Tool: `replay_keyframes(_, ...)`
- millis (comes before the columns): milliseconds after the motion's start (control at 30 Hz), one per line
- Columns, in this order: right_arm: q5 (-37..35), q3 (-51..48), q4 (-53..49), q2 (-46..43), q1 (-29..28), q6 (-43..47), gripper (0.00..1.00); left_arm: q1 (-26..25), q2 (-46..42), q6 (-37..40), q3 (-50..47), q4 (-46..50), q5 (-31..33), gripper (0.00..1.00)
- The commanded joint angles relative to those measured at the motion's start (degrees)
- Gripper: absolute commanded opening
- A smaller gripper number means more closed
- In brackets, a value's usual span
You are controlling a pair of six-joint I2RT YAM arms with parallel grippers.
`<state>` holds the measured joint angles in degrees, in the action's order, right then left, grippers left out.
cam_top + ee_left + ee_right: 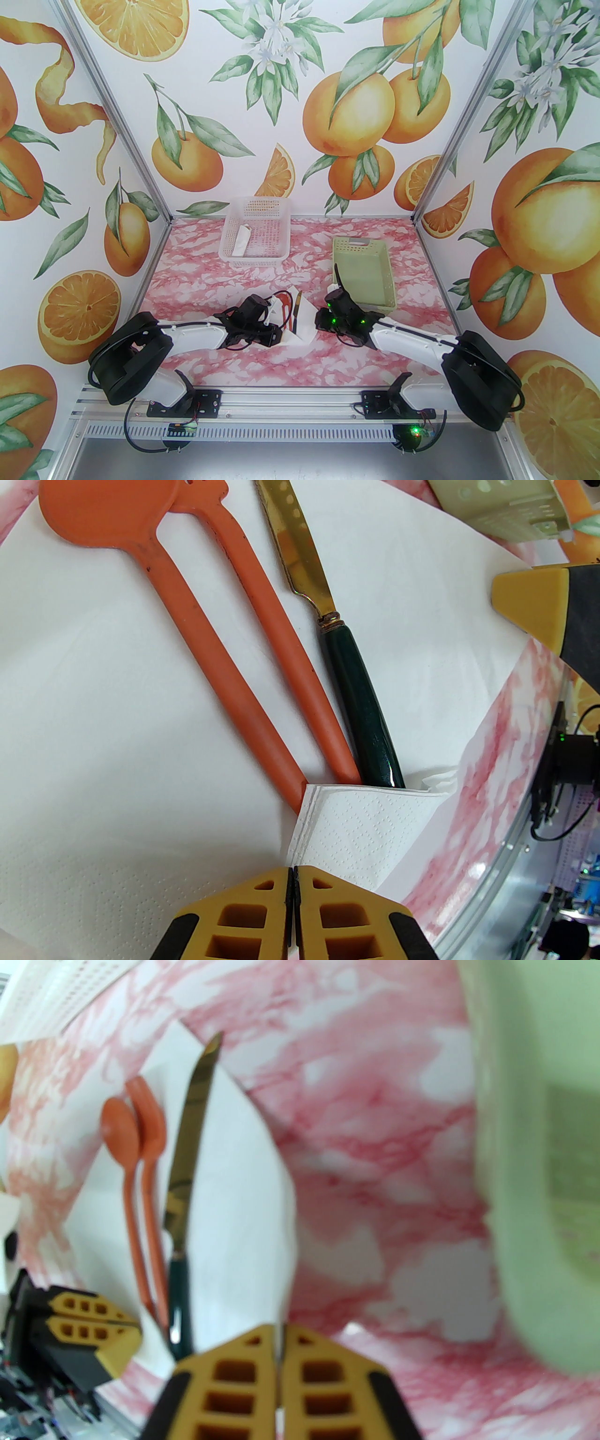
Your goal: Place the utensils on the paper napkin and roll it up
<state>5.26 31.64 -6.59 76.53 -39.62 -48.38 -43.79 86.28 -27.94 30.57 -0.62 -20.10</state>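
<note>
Matt plastic spoon [187, 620] & fork [272, 634]; knife [365, 714] w/ glossy handle; embossed paper napkin [93, 738].

Green basket [365, 276] crowds right of napkin [307, 314]; table [197, 290] left lies open.

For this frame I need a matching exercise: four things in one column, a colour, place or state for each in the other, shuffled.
1 spoon
2 knife
3 left gripper
4 clear basket

A shut on a corner of the paper napkin
B holds a white paper roll
C gold blade, dark handle
D red-orange, round bowl

Pairs: 1-D, 2-C, 3-A, 4-B
</note>
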Motion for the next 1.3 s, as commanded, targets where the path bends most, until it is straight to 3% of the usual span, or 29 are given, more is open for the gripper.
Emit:
replay_keyframes(0,4.96,1.43,3.49,1.12,-0.26,-0.54,0.04,0.38,-0.5,1.02,0.63,1.76,0.93,0.13)
replay_keyframes(133,6.08,3.65,3.63,2.84,-2.41,-0.99,0.04,0.45,-0.5,1.09,0.8,1.76,0.93,0.13)
replay_keyframes(433,10.36,4.3,14.03,7.85,-5.49,-7.44,0.03,0.42,-0.37,1.05,0.9,1.61,0.95,0.13)
replay_keyframes(1267,9.87,5.7,31.58,19.81,-9.89,-14.89,0.01,0.38,-0.51,0.96,0.55,0.93,0.84,0.13)
